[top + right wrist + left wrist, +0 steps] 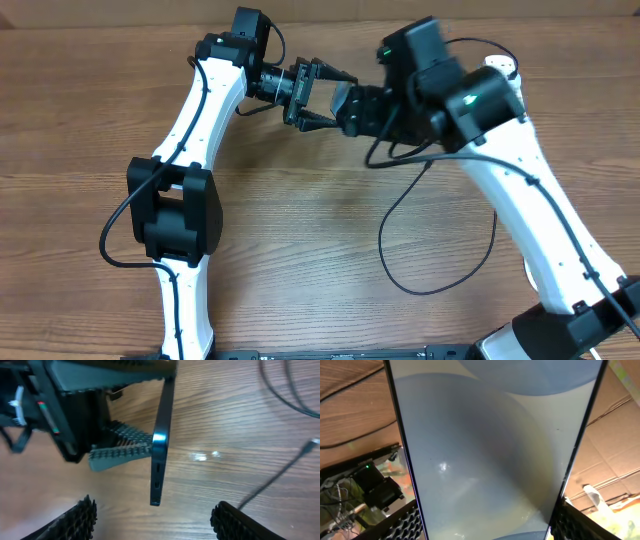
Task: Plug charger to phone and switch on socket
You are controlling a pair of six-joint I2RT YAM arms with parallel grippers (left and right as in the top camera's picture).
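Holding the phone (159, 445) edge-on over the table (300, 250), L gripper (332, 101) has its ridged fingers (122, 450) clamped on it. R gripper (152, 517) sits right by the phone's short end w/ fingers spread wide, nothing in them. Charger (395, 225) lies loose on table, connector tip (311, 444) apart from phone, unplugged.

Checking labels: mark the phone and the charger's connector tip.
phone (160, 435): right wrist view, on its thin side edge.
charger (310, 446): right wrist view, on the connector tip at the cable's end.
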